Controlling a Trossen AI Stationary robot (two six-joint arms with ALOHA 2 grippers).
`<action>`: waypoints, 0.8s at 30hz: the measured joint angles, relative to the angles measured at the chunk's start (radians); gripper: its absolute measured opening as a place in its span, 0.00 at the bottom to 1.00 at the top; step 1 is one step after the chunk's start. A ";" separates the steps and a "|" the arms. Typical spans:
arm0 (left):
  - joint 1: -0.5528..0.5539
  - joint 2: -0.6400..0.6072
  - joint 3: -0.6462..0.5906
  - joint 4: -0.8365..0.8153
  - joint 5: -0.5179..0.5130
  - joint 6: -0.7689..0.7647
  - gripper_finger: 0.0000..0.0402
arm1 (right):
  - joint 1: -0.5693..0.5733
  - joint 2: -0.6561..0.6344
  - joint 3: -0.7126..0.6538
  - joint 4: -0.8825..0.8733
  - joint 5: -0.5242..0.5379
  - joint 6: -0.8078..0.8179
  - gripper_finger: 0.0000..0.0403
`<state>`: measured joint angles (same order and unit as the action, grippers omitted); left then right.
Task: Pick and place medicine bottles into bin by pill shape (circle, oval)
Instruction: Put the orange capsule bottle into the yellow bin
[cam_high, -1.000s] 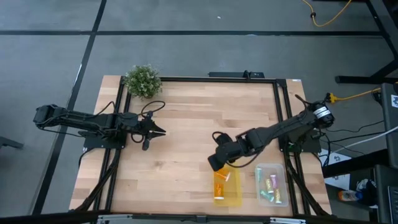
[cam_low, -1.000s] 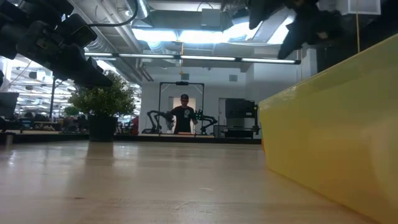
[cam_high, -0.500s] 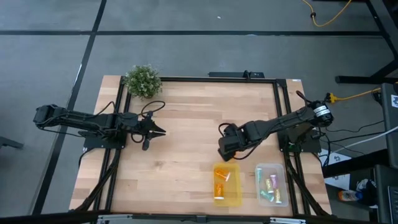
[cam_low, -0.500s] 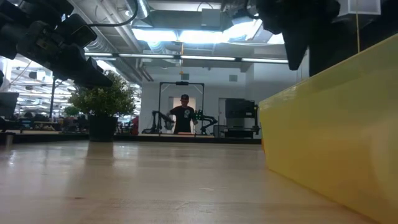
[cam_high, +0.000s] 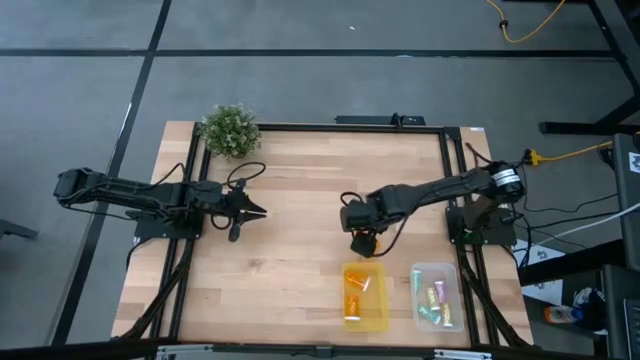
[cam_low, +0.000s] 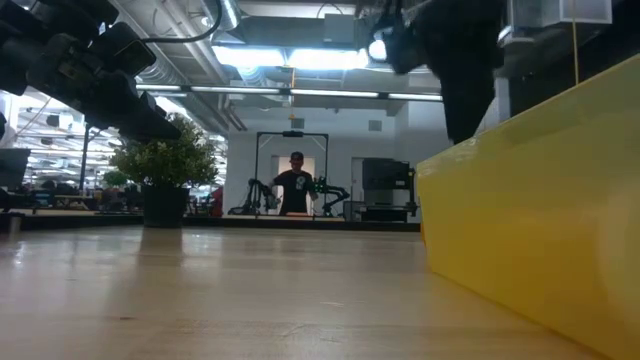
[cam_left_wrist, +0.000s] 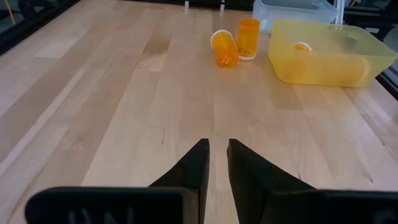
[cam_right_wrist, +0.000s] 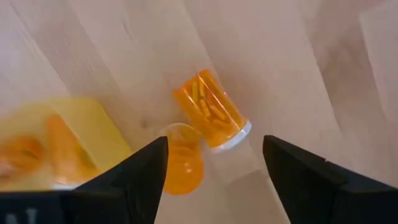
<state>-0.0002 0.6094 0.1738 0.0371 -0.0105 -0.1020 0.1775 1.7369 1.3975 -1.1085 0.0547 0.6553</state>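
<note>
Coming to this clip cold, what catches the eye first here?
The right gripper hangs open above two orange bottles on the bare wood, one lying on its side and one upright, just beside the yellow bin. The clear bin next to it holds pale bottles with coloured caps, while the left gripper waits far across the table.

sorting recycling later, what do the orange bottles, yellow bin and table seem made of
Orange bottles: likely translucent glossy plastic, pills visible through the wall. Yellow bin: probably translucent plastic, contents show through. Table: pale wood with visible grain and plank seams.
</note>
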 joint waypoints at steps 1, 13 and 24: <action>0.000 0.000 0.000 0.000 0.000 0.000 0.13 | -0.004 0.015 0.000 0.001 -0.008 -0.048 0.65; 0.000 0.000 0.000 -0.001 0.000 0.000 0.13 | -0.013 0.170 0.000 0.007 -0.022 -0.193 0.65; 0.000 0.000 0.000 -0.001 0.000 0.000 0.13 | -0.084 0.266 0.000 0.030 -0.058 -0.193 0.65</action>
<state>-0.0006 0.6094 0.1738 0.0366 -0.0105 -0.1020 0.0937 2.0027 1.3975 -1.0781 -0.0032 0.4622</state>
